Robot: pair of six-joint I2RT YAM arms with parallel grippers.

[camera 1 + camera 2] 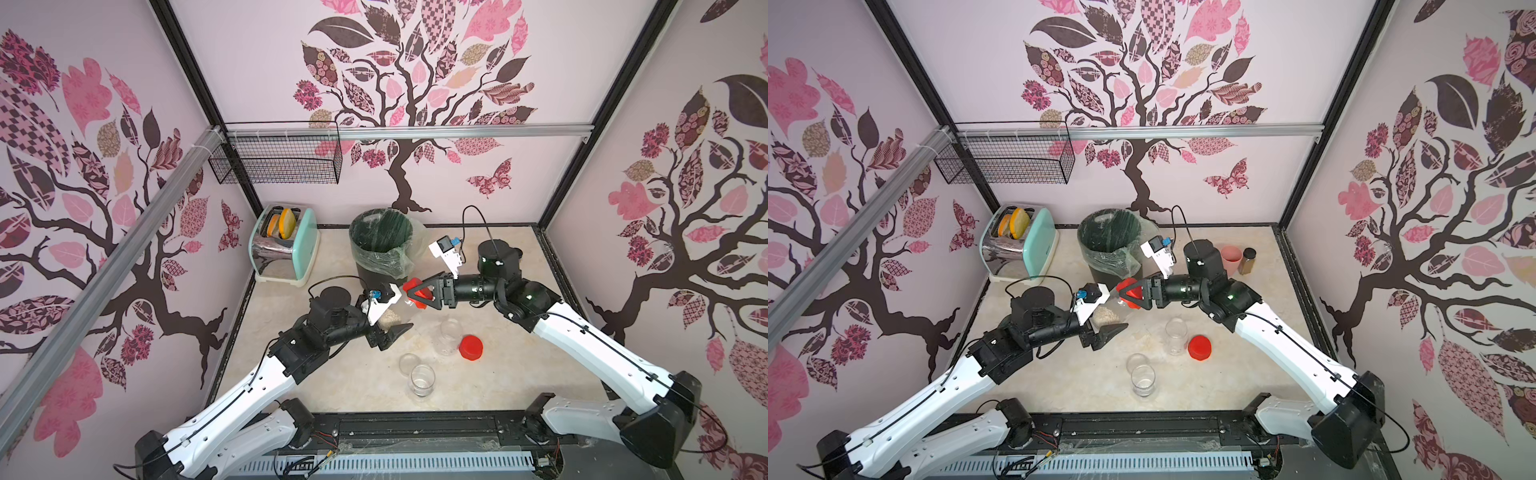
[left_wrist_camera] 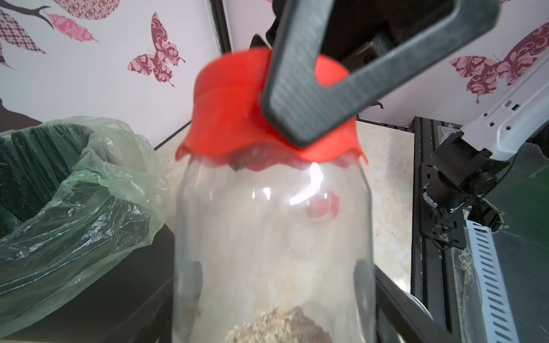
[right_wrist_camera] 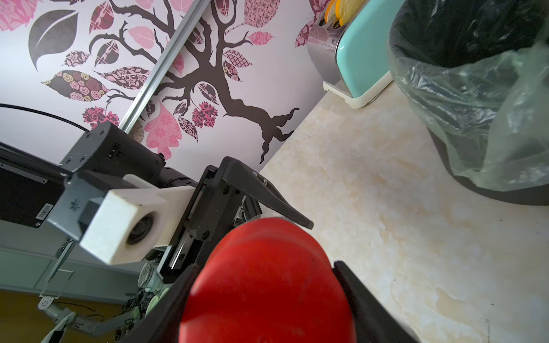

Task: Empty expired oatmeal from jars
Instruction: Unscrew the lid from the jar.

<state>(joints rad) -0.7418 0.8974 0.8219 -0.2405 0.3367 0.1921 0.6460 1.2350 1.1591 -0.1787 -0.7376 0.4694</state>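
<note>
A clear jar (image 1: 400, 308) (image 2: 273, 237) hangs tilted above the table, a little pile of oatmeal (image 1: 390, 318) (image 2: 276, 326) at its base. My left gripper (image 1: 392, 321) (image 2: 279, 279) is shut on the jar's body, a finger pressing each side. My right gripper (image 1: 419, 293) (image 3: 264, 285) is shut on the jar's red lid (image 1: 1130, 296) (image 3: 267, 282), which sits on its mouth. In both top views two more jars stand on the table without oatmeal or lids: one (image 1: 448, 336) beside a loose red lid (image 1: 471, 348), one (image 1: 422, 380) beside a clear lid (image 1: 409, 362).
A black bin (image 1: 380, 245) lined with a green bag stands just behind the held jar. A mint toaster (image 1: 284, 247) sits at the back left. A pink cup (image 1: 1230, 257) and a brown bottle (image 1: 1248, 261) stand behind the right arm.
</note>
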